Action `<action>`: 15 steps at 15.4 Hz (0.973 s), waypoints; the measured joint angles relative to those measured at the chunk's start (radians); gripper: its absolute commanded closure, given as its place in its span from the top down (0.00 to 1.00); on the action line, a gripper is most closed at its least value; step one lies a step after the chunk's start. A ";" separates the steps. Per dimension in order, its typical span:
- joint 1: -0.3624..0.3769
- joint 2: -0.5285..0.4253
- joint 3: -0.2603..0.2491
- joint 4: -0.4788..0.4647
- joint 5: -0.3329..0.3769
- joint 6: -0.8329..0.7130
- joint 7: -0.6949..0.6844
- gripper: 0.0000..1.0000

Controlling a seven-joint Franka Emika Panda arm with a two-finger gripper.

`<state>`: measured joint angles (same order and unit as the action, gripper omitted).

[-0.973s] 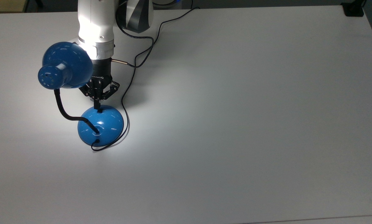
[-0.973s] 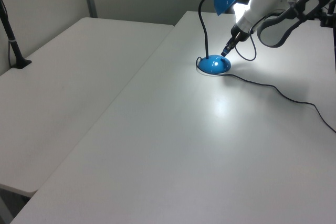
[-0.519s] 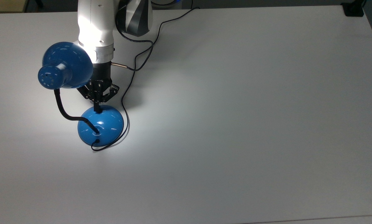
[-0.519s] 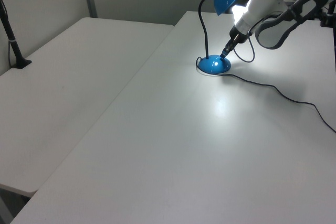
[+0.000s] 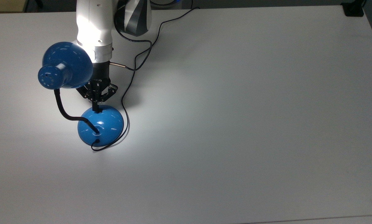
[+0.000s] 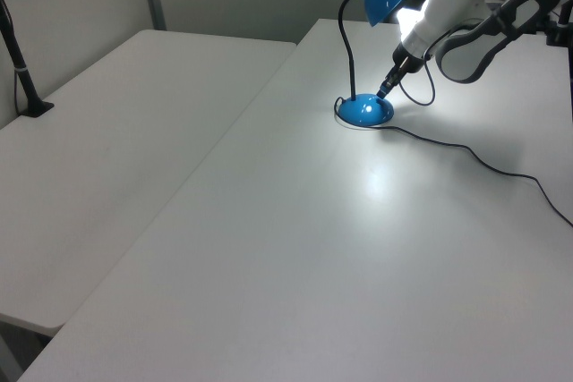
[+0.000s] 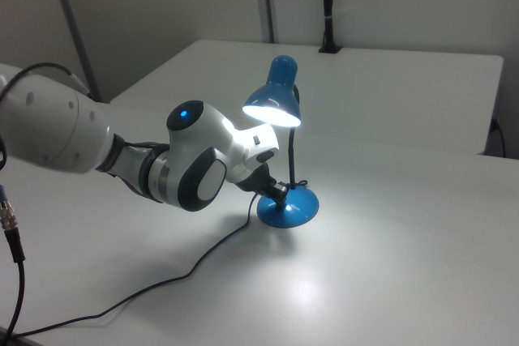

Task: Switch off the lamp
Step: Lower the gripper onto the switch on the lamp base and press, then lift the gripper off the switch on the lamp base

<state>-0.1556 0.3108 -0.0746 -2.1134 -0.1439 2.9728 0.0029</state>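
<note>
My gripper [image 5: 95, 107] has its 2 fingers pinched narrow, tips on the switch [image 5: 99, 109] just below them on the lamp [image 5: 100, 124], so I press down at a slant.

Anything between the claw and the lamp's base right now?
Nothing. In the top view the claw, fingers together, reaches the black switch at the upper edge of the base; no gap shows between them. The lamp is lit.

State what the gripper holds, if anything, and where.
Nothing is held. The gripper is shut, its tip at the switch on the lamp base; the lamp is lit.
</note>
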 measured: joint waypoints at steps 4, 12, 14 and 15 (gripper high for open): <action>0.000 -0.002 0.000 -0.004 0.000 0.000 0.000 0.00; 0.001 -0.002 0.000 -0.018 0.000 0.000 0.000 0.00; 0.001 -0.002 0.000 -0.019 0.000 0.000 0.000 0.00; 0.002 -0.002 0.000 -0.019 0.000 0.000 0.000 0.00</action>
<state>-0.1541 0.3092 -0.0747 -2.1321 -0.1441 2.9728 0.0028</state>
